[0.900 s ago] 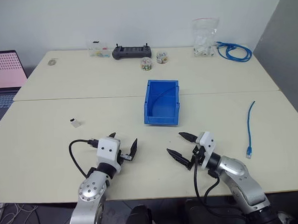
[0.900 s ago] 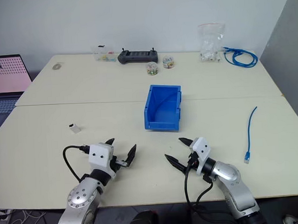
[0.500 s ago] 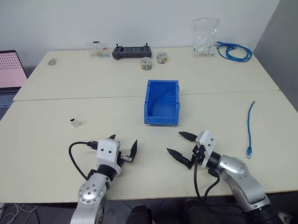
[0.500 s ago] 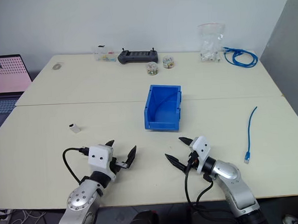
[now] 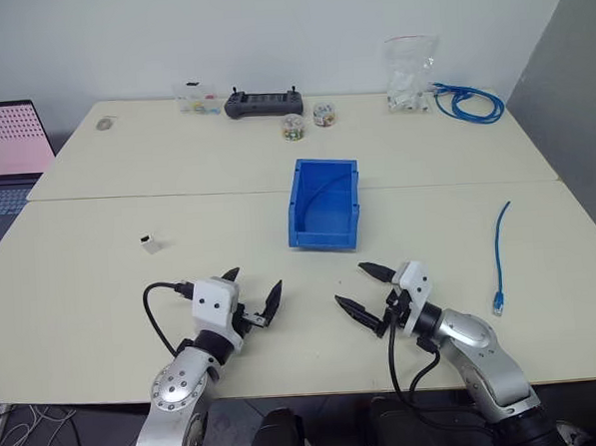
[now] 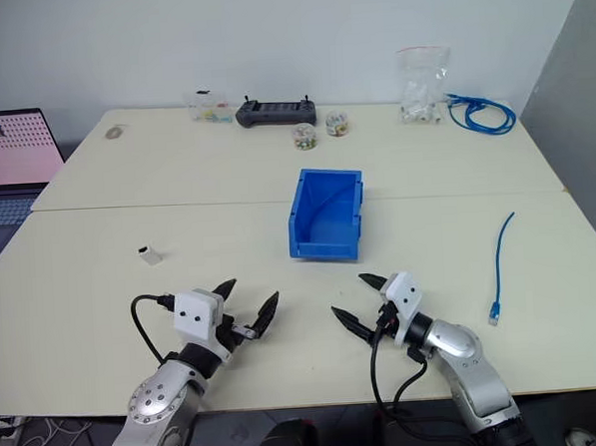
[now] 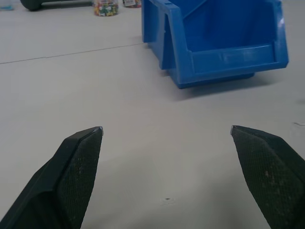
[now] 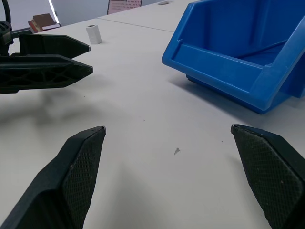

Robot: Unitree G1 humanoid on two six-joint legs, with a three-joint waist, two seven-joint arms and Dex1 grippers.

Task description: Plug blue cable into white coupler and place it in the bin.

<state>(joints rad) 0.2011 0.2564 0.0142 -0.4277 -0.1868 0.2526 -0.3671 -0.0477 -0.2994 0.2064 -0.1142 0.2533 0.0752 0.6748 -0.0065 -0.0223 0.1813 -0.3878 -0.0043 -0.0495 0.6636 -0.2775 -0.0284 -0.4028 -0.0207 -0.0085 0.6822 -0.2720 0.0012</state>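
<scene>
We see the left gripper point(image 5: 256, 289) and the right gripper point(image 5: 361, 293) both spread wide and empty, near the table's point(image 5: 101, 273) front edge. The bin point(image 5: 323, 204) stands just beyond them; the white coupler point(image 5: 150, 244) lies far left, the blue cable point(image 5: 500, 255) far right.

- Bright, even light falls from overhead on the pale cream table top point(image 5: 179, 249), with no glare on it.
- The open-topped blue plastic bin point(image 5: 324, 204) casts only a soft, short shadow at its base.
- In the wrist views that bin looks sharp, while the black textured fingertips point(image 7: 78, 162) nearest the lens look slightly soft.
</scene>
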